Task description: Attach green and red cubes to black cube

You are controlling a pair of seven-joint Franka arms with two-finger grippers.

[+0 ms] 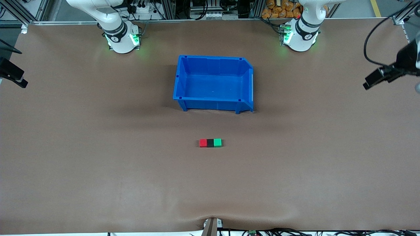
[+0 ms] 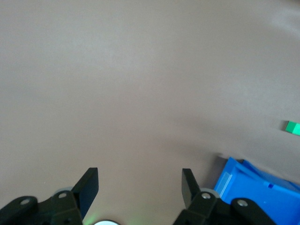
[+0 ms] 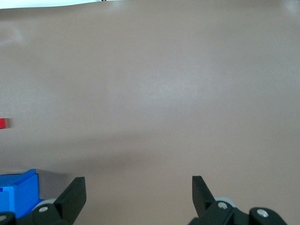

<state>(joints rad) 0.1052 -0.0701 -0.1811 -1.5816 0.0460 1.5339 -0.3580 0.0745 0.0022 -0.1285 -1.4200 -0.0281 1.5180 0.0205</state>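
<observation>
The red cube [image 1: 203,143], the black cube [image 1: 210,143] and the green cube [image 1: 217,142] lie touching in one row on the brown table, black in the middle, nearer to the front camera than the blue bin. My left gripper [image 2: 139,176] hangs open over the left arm's end of the table with nothing between its fingers; its wrist view catches the green cube [image 2: 293,127] far off. My right gripper [image 3: 139,183] hangs open and empty over the right arm's end, and the red cube [image 3: 2,123] shows at the edge of its view.
An empty blue bin [image 1: 181,78] stands mid-table between the arm bases and the cube row. A corner of the blue bin [image 2: 262,187] shows in the left wrist view, and the blue bin [image 3: 16,192] shows in the right wrist view too. Cables run along the table's near edge.
</observation>
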